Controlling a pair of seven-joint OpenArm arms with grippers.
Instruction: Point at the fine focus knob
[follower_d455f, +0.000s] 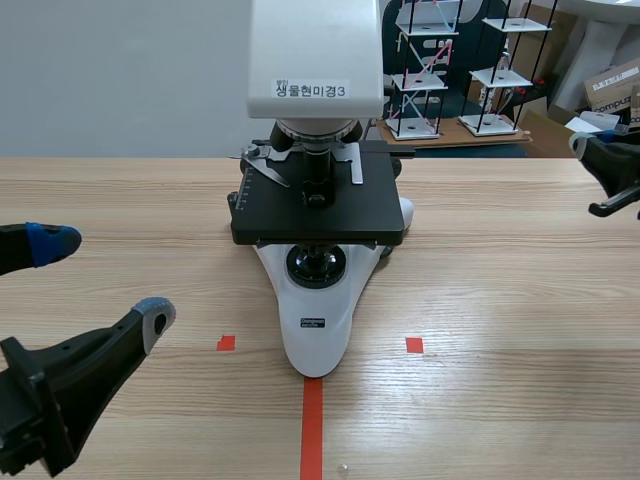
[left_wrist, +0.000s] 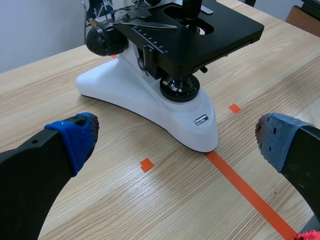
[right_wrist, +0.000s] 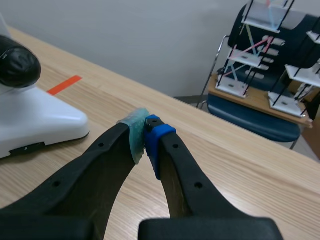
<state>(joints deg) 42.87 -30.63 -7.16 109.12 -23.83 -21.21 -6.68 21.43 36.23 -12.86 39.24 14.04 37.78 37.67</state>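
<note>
black left claw (left_wrist: 176, 136) and right claw (right_wrist: 145, 136), blue and grey-green dotted pads (left_wrist: 75, 137)

Only obstacle: microscope (follower_d455f: 315, 250), centre of surface (follower_d455f: 520, 300). Bare wood open on both flanks. Black stage (follower_d455f: 318, 205) overhangs base, roofing low frontal approach. Left gripper (follower_d455f: 103, 282), jaws wide, faces open lane. Right gripper (right_wrist: 145, 137), jaws closed, well apart; black knob (right_wrist: 17, 62) exposed on its side.

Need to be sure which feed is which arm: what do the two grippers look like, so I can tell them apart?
Both are black, with two thick curved fingers and small round holes along them. The left gripper has one bright blue dotted pad and one duller blue-grey one. The right gripper has one pale grey-green pad and one bright blue one.
</note>
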